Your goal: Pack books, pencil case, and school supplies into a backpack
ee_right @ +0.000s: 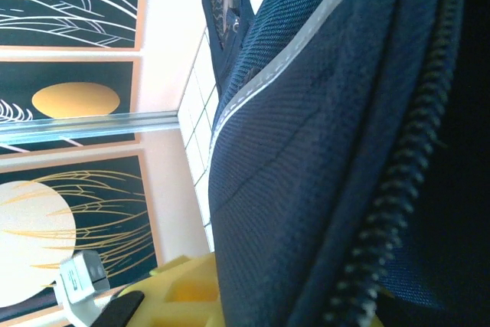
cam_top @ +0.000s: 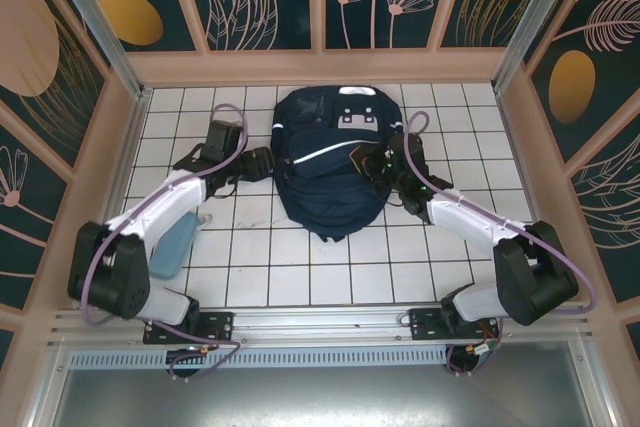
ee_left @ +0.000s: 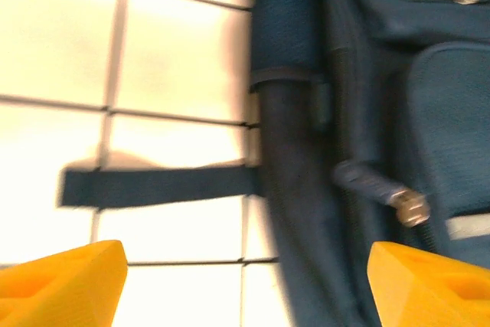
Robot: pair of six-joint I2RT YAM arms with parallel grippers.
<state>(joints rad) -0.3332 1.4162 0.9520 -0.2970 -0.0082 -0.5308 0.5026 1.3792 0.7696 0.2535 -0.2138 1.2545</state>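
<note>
Now L gripper (cam_top: 263,161) wide by backpack (cam_top: 325,192); R gripper (cam_top: 373,162) pinches its fabric.

The left wrist view is blurred; the backpack (ee_left: 367,112) runs off its top, right and bottom edges, and the bottom edge cuts the yellow fingertips (ee_left: 69,281) of the left gripper (ee_left: 245,289). In the right wrist view, backpack fabric hides most of the right gripper (ee_right: 283,304), so its opening cannot be told. From above, the left arm (cam_top: 150,215) covers part of a pale blue object (cam_top: 170,252) at lower left.
</note>
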